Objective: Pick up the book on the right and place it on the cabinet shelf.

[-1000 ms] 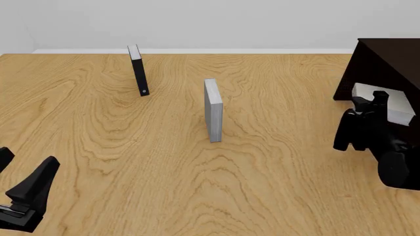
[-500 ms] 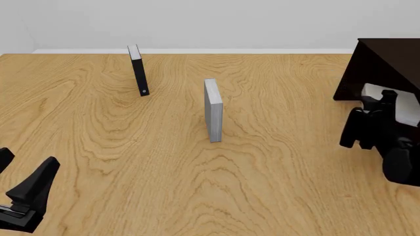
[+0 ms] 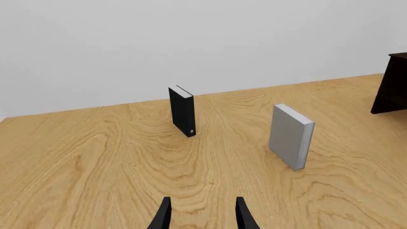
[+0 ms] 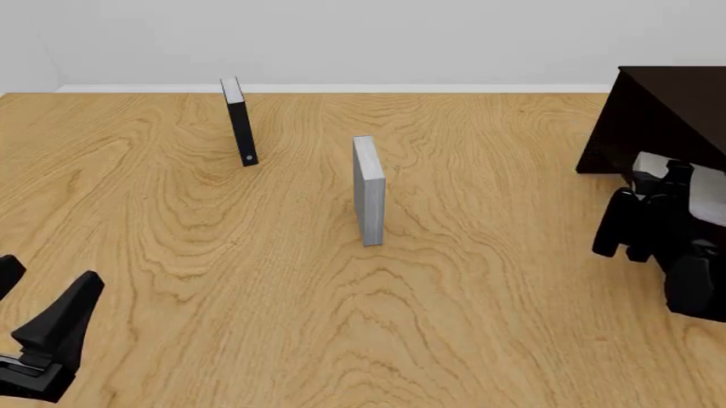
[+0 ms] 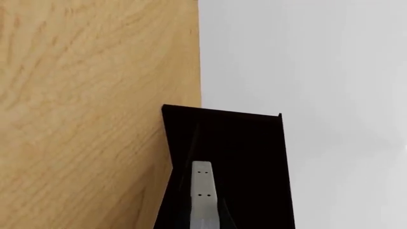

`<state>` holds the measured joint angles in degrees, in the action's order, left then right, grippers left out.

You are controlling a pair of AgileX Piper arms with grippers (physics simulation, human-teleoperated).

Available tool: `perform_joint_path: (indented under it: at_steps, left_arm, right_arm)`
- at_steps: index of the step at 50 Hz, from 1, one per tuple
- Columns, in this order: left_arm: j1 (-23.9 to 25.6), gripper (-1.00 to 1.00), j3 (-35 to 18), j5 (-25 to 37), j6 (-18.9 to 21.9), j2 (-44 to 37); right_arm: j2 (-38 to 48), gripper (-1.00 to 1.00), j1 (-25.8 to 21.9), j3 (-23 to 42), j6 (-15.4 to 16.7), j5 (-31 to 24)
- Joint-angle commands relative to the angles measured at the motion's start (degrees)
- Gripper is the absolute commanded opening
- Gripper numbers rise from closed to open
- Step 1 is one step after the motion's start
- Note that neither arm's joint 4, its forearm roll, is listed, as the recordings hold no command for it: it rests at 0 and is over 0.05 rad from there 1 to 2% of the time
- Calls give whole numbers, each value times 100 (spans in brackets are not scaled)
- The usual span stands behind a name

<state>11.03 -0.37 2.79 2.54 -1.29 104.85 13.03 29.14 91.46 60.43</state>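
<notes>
Fingers [image 4: 70, 306] of the left gripper [image 4: 34, 319] at the lower left of the front view are spread with nothing between them, exactly where they were a second ago. Going rightwards, the thin black book [image 4: 240, 126] at upper left and the narrow grey book [image 4: 368, 192] at centre both stand upright on the wooden table [image 4: 227, 246], unmoved. At the right edge, the right gripper [image 4: 664, 191] has carried the book [image 4: 712, 195] further right and slightly down: a second ago much of its pale face showed, and much of it still shows now, partly behind the gripper, just in front of the cabinet shelf [image 4: 658, 119]. That gripper is clamped on the book. In the right wrist view the book [image 5: 203, 195] appears edge-on as a whitish strip with small dots, set against the near-black cabinet shelf [image 5: 254, 162], its open front facing the camera.
</notes>
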Motion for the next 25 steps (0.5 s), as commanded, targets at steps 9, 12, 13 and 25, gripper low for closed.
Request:
perform_joint_path:
  at_steps: [9,12,13,25]
  left_arm:
    - [8,100,4,-42,18,-45]
    - [9,100,5,-16,13,-21]
    - [12,100,6,-6,16,-12]
    - [13,100,4,-5,8,-8]
  right_arm:
    - [83,-100,-50,38,-280,-115]
    - [55,-100,-53,47,-359,-207]
    - [74,-100,-65,37,-354,-216]
    - [-4,-100,-120,44,-571,-513]
